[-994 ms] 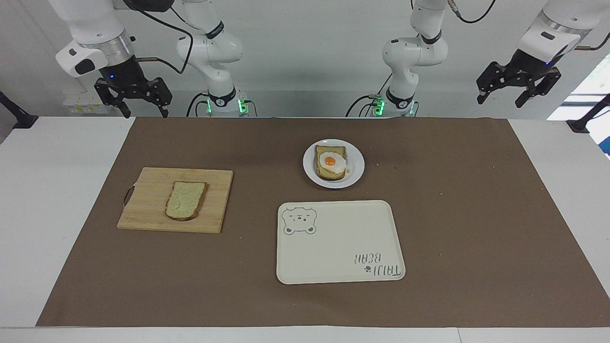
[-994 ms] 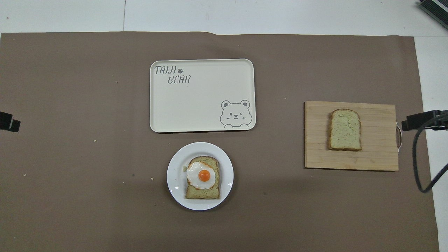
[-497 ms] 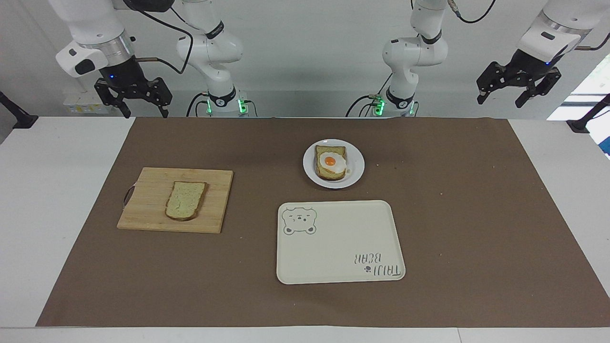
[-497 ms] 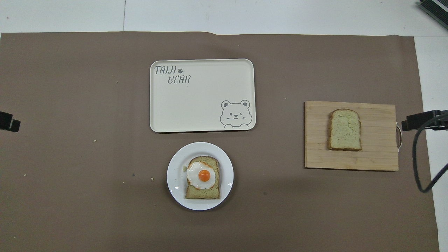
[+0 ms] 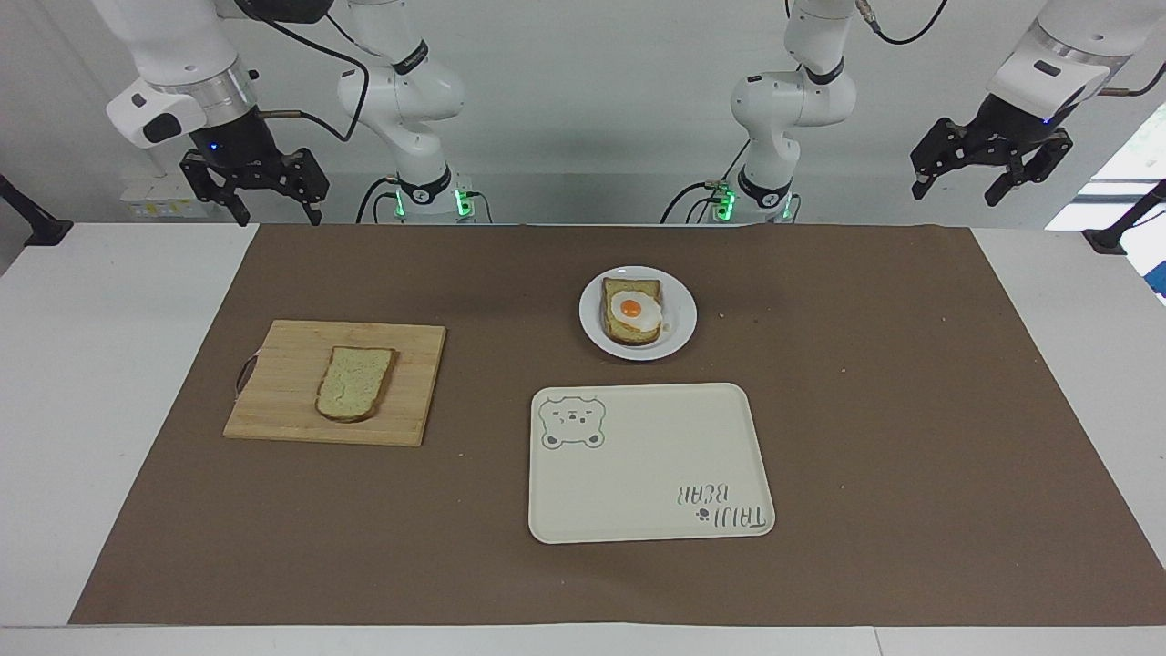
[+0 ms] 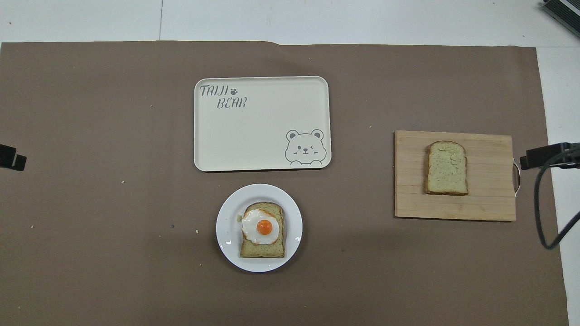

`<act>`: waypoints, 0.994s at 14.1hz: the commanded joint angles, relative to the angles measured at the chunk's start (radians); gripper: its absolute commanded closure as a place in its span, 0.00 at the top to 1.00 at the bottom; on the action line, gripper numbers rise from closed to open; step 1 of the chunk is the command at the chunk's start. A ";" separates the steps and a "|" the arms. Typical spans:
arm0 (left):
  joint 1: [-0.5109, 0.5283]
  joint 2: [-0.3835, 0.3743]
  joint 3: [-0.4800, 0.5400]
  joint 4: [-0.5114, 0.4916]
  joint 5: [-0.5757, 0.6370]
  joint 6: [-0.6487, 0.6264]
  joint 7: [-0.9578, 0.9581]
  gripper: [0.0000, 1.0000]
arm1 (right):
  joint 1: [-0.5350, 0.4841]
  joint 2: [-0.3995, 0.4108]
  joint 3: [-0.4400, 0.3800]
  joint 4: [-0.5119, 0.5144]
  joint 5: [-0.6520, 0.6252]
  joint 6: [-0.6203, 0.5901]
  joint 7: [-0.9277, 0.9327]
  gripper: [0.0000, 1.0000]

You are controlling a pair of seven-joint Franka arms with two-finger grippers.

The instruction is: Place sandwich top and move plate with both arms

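Nothing started: both arms wait, raised, at the table's ends.

You see the right gripper (image 5: 264, 196) spread empty, sandwich top (image 5: 355, 383) on its board (image 5: 282, 401), plate (image 5: 679, 333) beside the tray (image 5: 638, 510), left gripper (image 5: 993, 173) spread empty.

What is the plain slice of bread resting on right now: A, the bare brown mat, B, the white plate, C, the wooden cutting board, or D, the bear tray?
C: the sandwich top lies flat on the wooden cutting board toward the right arm's end of the table, apart from the plate that holds the egg-topped slice.
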 commanded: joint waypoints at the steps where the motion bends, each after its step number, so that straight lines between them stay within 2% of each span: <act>1: -0.002 -0.011 0.003 0.003 0.002 -0.017 -0.008 1.00 | -0.012 -0.025 0.005 -0.032 0.007 0.021 0.012 1.00; 4: -0.002 -0.011 0.003 0.003 0.002 -0.017 -0.008 1.00 | -0.012 -0.024 0.005 -0.051 0.007 0.050 0.014 1.00; 9: -0.002 -0.011 0.003 0.003 0.002 -0.017 -0.008 1.00 | -0.014 -0.002 0.005 -0.184 0.016 0.234 0.023 1.00; 14: -0.002 -0.011 0.003 0.003 0.002 -0.017 -0.008 1.00 | -0.018 0.103 0.005 -0.210 0.016 0.341 0.015 1.00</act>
